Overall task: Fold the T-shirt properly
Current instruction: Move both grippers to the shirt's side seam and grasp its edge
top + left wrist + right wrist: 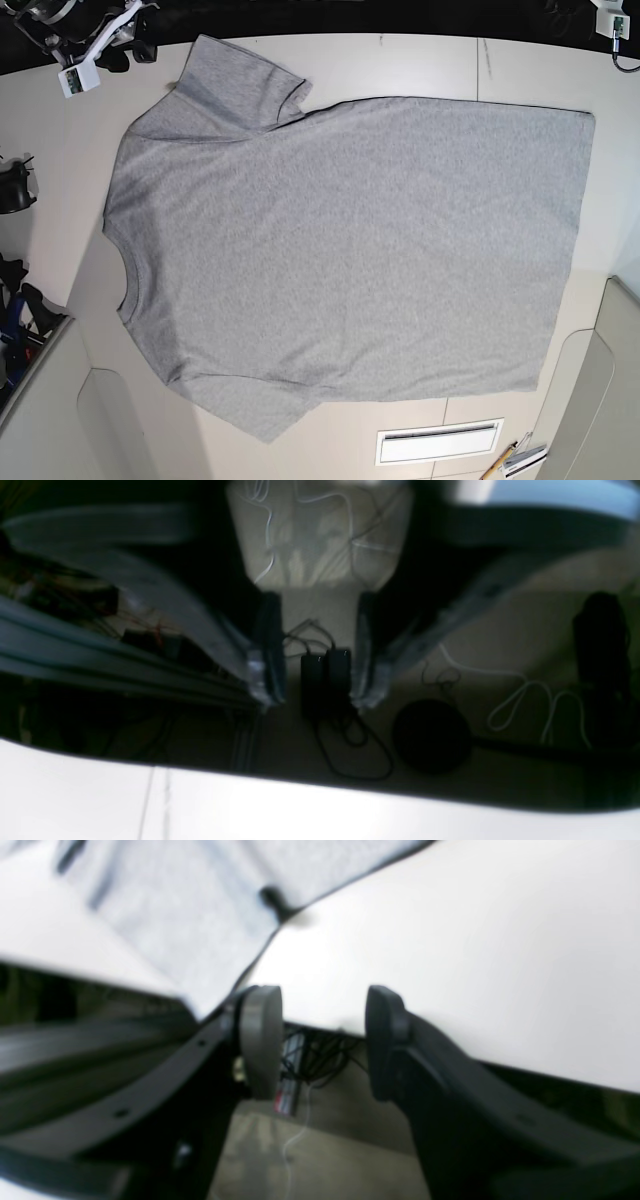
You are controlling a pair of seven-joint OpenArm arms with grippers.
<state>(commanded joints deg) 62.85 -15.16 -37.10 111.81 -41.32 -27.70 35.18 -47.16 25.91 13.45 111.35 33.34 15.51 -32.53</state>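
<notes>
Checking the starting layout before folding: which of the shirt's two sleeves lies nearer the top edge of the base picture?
The sleeve at upper left of the T-shirt; the other sleeve lies near the bottom edge.

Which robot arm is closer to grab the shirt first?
Probably the right. The right gripper is open right beside the T-shirt, near one sleeve. The left gripper, also open, hangs past the table edge, and its camera shows no cloth.

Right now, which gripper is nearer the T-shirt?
Right. The right gripper sits off the table edge, close beside the T-shirt's sleeve; the left gripper is off the table too, no shirt in its wrist view.
</notes>
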